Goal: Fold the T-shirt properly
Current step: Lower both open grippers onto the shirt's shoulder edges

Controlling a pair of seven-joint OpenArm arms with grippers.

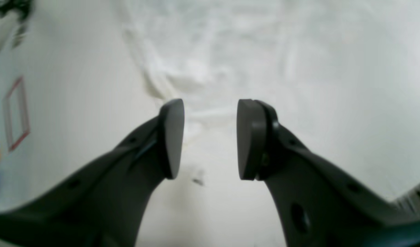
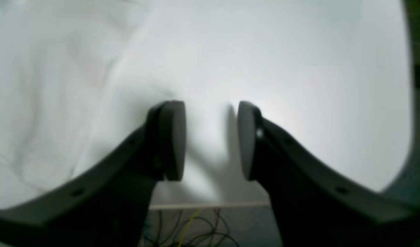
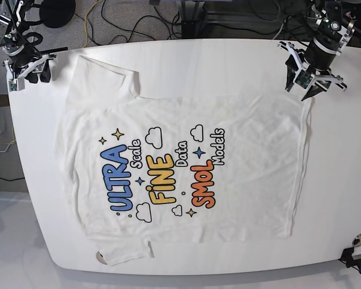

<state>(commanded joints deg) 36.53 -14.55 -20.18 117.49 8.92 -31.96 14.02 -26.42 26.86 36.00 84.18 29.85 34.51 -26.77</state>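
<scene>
Both grippers are showing the same build: left gripper (image 1: 210,139) and right gripper (image 2: 211,140) have matte dark grey curved fingers with round holes, flat half-moon pads (image 1: 172,137). From base view, arms are showing black-and-white housings.

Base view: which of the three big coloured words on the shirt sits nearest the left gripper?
SMOL, the orange one. On the T-shirt it lies closest to the left gripper; yellow FINE is in the middle, and blue ULTRA farthest.

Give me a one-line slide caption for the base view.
White printed T-shirt spread flat, print up, on a white table; both grippers open at the far corners.
</scene>
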